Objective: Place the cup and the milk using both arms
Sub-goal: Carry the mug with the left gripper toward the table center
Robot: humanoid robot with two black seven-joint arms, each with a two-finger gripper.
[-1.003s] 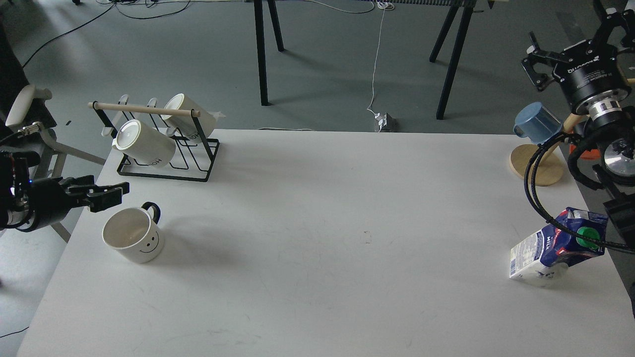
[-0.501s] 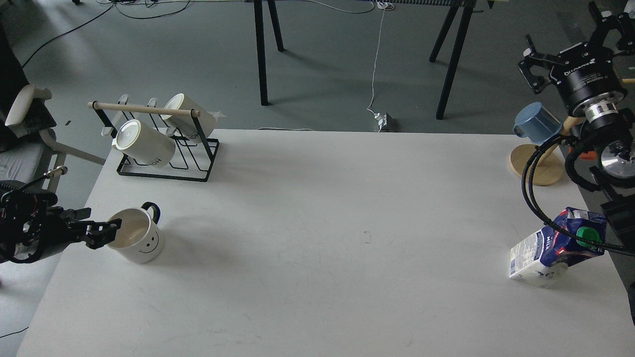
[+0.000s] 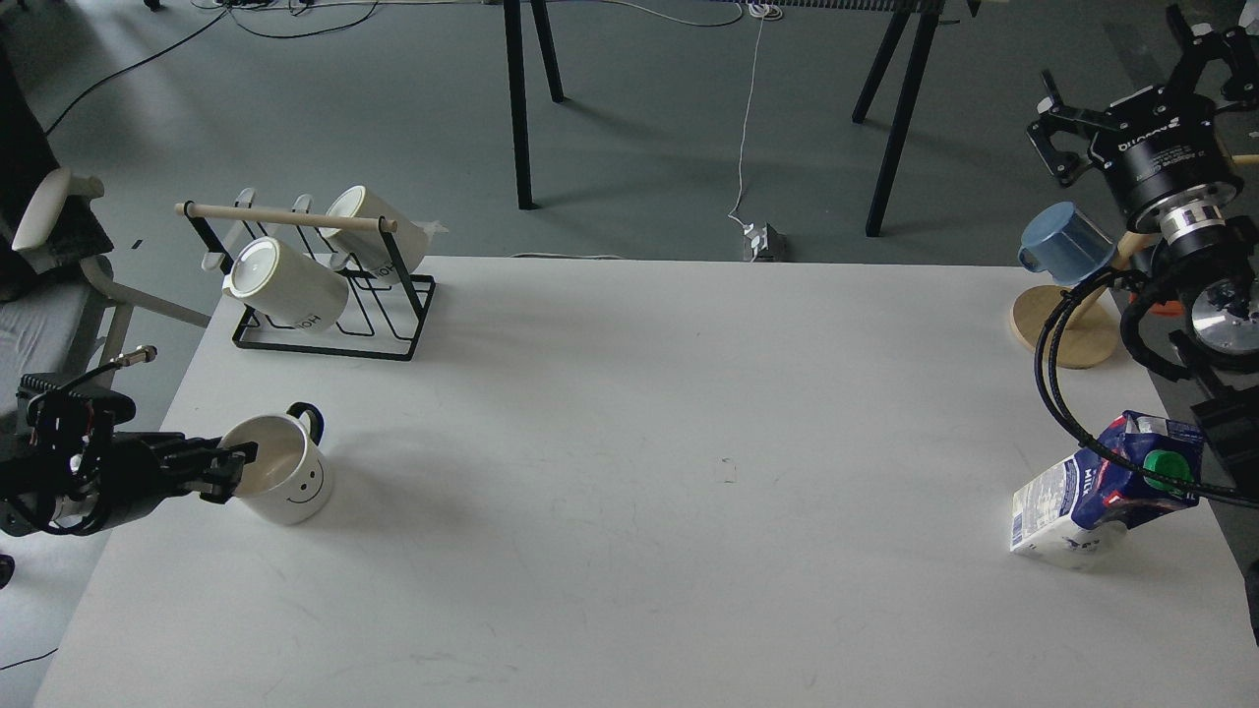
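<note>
Early on: left gripper (image 3: 231, 470) pinches the rim of the smiley cup (image 3: 285, 479) in front of the mug rack (image 3: 325, 324), while the milk carton (image 3: 1107, 492) sits untouched, well right of that rack, the right gripper (image 3: 1131, 118) raised with fingers spread.

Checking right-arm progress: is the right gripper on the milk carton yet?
No, the right gripper is raised far above the milk carton, which lies on the table untouched.

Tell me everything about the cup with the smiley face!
The smiley cup is a white, glossy mug that looks ceramic, with a black handle at its far side and a black smiling face drawn on its front. It stands near the left edge of the white table, open top up, and looks empty. The left gripper is at its rim on the left side, one finger seeming to reach inside.
</note>
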